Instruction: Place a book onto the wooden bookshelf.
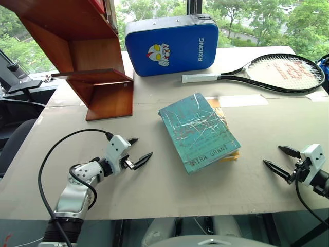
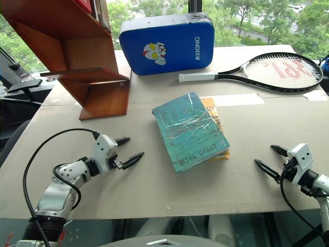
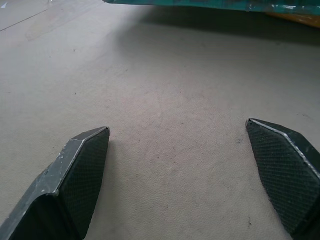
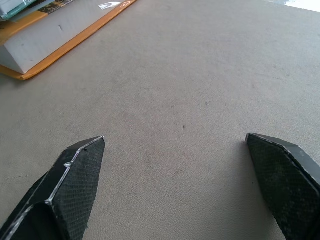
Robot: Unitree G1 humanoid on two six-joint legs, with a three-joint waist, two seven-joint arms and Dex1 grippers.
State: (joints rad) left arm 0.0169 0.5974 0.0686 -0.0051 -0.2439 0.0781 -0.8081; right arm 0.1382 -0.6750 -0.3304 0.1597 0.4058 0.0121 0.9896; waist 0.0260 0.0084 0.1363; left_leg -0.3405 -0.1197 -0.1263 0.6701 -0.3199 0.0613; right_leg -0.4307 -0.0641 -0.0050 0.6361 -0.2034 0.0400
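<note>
The teal-green book [image 1: 198, 131], marked MIRA GRANT, lies flat at the middle of the table on top of a yellow-orange book [image 1: 230, 155]. The wooden bookshelf [image 1: 87, 56] stands at the far left of the table. My left gripper [image 1: 139, 150] hovers low over the table to the left of the book, open and holding nothing; the book's edge [image 3: 210, 3] shows beyond its fingers in the left wrist view. My right gripper [image 1: 277, 159] is open to the right of the book, also holding nothing, with the yellow-orange book's corner [image 4: 50, 42] ahead of it.
A blue padded case [image 1: 172, 45] stands at the back, next to the bookshelf. A tennis racket [image 1: 267, 72] lies at the back right. Strips of tape [image 1: 241, 100] sit on the grey table [image 1: 154, 180]. Dark equipment stands beyond the table's left edge.
</note>
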